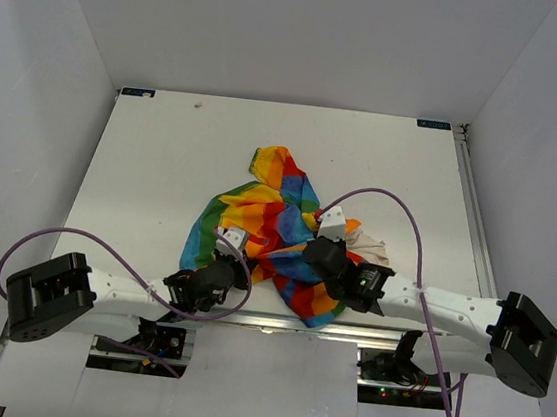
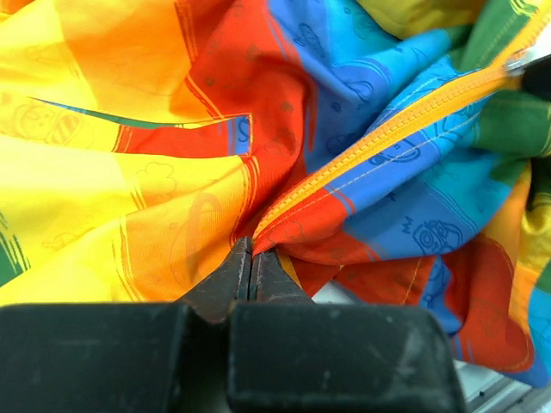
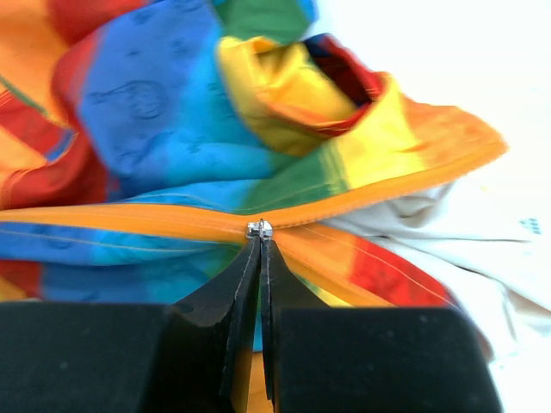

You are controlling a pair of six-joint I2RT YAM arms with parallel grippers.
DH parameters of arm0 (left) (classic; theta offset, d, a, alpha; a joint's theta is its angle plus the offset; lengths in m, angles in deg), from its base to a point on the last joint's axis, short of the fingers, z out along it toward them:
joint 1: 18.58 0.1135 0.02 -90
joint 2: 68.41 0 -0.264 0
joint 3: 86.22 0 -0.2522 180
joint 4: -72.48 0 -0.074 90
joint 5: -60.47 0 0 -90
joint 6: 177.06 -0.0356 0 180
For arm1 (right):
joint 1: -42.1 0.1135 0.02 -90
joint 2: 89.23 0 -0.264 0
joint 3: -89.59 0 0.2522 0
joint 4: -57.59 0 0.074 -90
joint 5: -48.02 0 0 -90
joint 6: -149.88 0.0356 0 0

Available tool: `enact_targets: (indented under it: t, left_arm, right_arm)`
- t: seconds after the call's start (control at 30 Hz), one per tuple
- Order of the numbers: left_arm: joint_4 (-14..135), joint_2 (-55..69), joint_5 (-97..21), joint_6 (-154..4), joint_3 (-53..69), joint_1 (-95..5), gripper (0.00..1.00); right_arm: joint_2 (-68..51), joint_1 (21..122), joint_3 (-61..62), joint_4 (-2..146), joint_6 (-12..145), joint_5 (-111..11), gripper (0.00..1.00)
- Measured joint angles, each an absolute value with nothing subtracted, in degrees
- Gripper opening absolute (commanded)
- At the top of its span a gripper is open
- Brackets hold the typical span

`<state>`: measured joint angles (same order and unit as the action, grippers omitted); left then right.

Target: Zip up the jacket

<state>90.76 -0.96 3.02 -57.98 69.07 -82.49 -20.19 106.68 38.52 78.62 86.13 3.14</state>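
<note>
Currently the left jaws pinch the soft rainbow-blocked fabric jacket [image 2: 387, 215] at their tips. Right jaws clamp its small silver zipper slider [image 3: 259, 228].

**Arm and pincer state**

Left arm [image 1: 118, 289] lies low, reaching from its base in toward centre. Left pincer [image 2: 250, 256]: jaws pressed together, tips pinching an edge of the jacket [image 2: 129, 189]. Right arm [image 1: 448, 308] mirrors this from the other side. Right pincer [image 3: 260, 239]: jaws together, tips nipping the zipper slider [image 3: 259, 228]. The two wrists are near each other, not touching.
</note>
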Motion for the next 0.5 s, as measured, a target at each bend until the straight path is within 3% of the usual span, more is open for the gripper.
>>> enact_targets:
  t: [0.23,0.5]
  left_arm:
    - [85.7,-4.3,6.7,-55.1,68.3,-82.5,0.00]
    - [83.6,-7.5,8.6,-53.0,66.7,-82.9,0.00]
  right_arm:
    - [-28.3,96.1,42.6,78.9,85.7,3.9,0.08]
    - [-29.2,84.3,43.8,77.2,84.9,-1.3,0.08]
